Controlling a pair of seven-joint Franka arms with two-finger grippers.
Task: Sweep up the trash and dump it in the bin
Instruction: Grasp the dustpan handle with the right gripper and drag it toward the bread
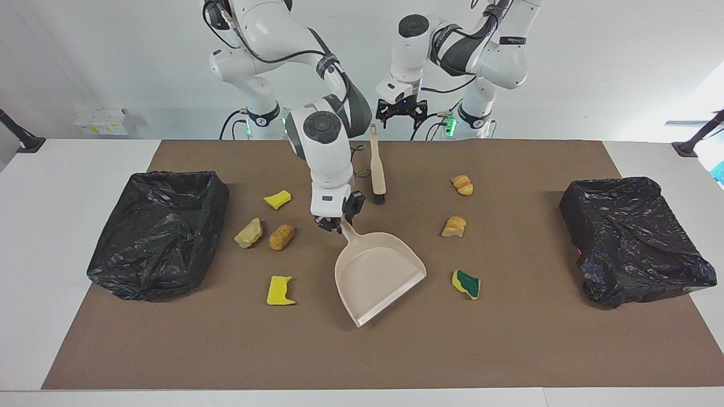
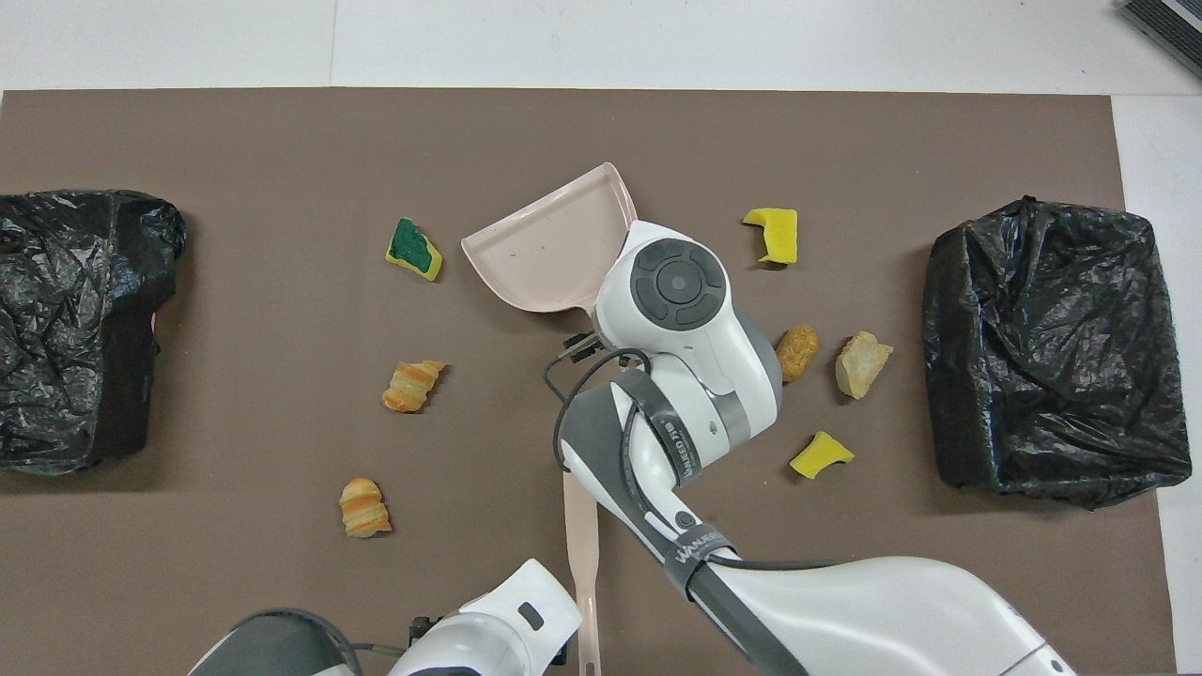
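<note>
Right hand (image 1: 337, 221): clamped narrow on the handle of the beige plastic dustpan (image 1: 378, 275), which lies on the brown mat (image 1: 509, 339) mid-bench, mouth turned away from the robots and toward the left arm's end.
Left hand (image 1: 403, 116): fingers wide, holding nothing — poised over the handle end of the beige hand brush (image 1: 376, 167), which lies on the mat nearer the robots than the dustpan.
Trash, right arm's end: yellow sponge wedge (image 1: 277, 199), pale tan bread lump (image 1: 249, 233), orange-brown bread lump (image 1: 281, 237), notched yellow sponge piece (image 1: 280, 290) — all loose on the mat between the dustpan and the black-bagged bin (image 1: 158, 232).
Trash, left arm's end: two striped croissant-like lumps (image 1: 462, 184) (image 1: 454, 226) and the yellow-and-green sponge (image 1: 466, 284), the last near the pan's side; second black-bagged bin (image 1: 633, 237) at that end.
Step in hand: likely setting the pan to receive scraps while the brush is fetched.
Doing it well: keep the pan's lip flat on the mat; grip the brush handle squarely; sweep scraps straight into the mouth.
</note>
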